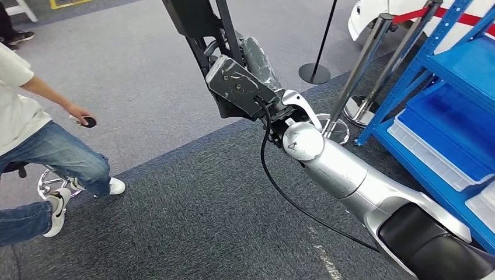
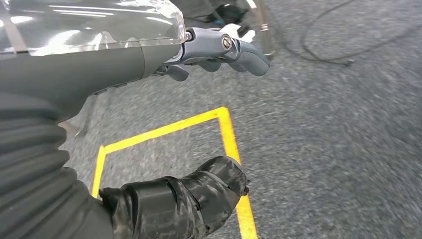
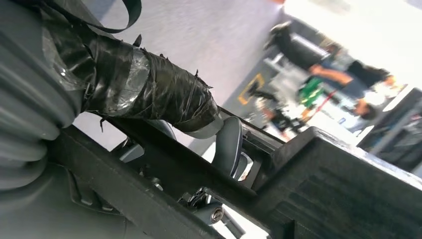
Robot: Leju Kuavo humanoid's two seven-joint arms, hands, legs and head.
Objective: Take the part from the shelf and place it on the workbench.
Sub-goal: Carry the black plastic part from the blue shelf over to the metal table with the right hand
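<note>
In the head view my right arm reaches forward and up from the lower right. My right hand grips a long black part that runs up out of the top of the picture. The right wrist view shows the black part close up, with my right hand wrapped over one of its bars, thumb on one side and dark fingers on the other. My left hand hangs over grey carpet with its fingers and taped thumb apart, holding nothing.
A blue shelf with blue and white trays stands at the right. Two barrier posts and a round base stand ahead. A seated person is at the left. Yellow floor tape lies below my left hand.
</note>
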